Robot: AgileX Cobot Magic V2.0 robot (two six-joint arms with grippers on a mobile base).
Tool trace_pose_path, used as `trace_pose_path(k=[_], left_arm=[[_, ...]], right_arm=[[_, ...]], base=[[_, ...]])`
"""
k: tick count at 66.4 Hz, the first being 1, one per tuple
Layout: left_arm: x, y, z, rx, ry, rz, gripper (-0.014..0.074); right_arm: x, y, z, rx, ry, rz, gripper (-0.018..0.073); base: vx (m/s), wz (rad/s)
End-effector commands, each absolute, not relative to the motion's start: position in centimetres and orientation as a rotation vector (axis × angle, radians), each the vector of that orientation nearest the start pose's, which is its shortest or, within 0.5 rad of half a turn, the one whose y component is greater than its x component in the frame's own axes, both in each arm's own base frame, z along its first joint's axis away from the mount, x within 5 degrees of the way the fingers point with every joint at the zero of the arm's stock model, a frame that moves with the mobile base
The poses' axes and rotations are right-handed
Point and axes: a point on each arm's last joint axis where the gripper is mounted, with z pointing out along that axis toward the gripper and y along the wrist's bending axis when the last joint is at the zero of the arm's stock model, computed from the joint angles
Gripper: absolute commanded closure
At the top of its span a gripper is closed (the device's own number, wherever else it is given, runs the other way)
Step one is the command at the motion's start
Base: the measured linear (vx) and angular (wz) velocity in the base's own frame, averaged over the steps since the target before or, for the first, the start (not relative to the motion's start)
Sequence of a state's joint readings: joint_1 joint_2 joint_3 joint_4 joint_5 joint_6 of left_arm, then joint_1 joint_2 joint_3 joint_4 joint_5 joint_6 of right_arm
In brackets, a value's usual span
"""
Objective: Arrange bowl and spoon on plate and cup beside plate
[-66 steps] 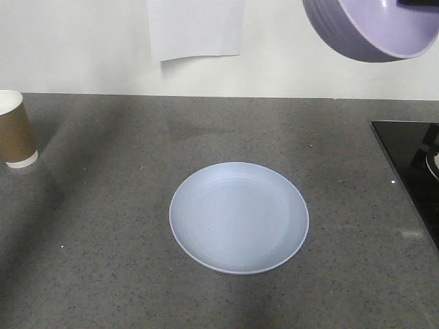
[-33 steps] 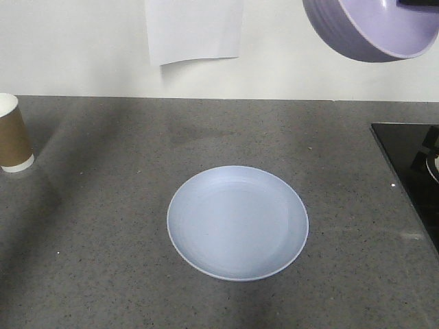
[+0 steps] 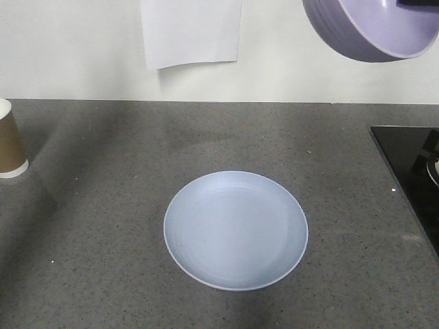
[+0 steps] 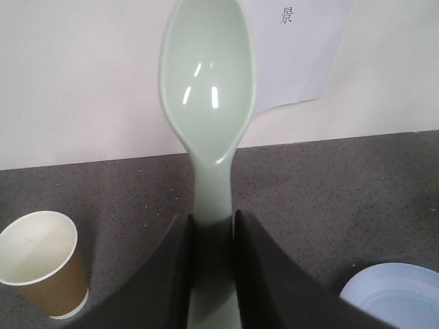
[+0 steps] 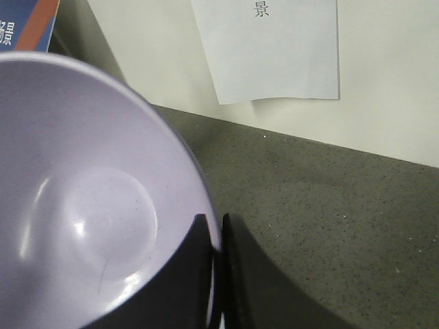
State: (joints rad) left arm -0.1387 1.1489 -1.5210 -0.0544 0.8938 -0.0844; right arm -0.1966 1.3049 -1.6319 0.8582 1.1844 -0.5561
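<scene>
The right pincer is clamped on the rim of the bowl, which hangs tilted at the upper right of the front view. The plate lies bare at lower centre of the counter. The left pincer is clamped on the spoon handle. The cup stands at the left edge. The step in hand is probably bowl placement: centre it over the plate, level it, lower it.

Kitchen setting: dark grey speckled stone countertop against a plain white wall, black glass cooktop set in at the right edge, a plate and a paper cup on it. On the wall, a white sheet printed with one Chinese character, hinting at a test setup.
</scene>
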Motion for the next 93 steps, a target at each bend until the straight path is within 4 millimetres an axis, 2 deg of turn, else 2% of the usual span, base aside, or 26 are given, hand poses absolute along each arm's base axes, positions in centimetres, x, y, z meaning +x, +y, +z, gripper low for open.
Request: trace_pose_path(k=[1,93], left_arm=[[20.7,-3.34,50.66,0.042,1.898,-0.228,0.0602],[20.7,-3.34,50.66,0.042,1.898,-0.228,0.0602]], right_arm=[[23.45,1.89,50.95,-0.371,1.898,0.628,0.0569],[23.45,1.89,50.95,-0.371,1.898,0.628,0.0569]], base=[[0.02,-0.01],[0.01,-0.01]])
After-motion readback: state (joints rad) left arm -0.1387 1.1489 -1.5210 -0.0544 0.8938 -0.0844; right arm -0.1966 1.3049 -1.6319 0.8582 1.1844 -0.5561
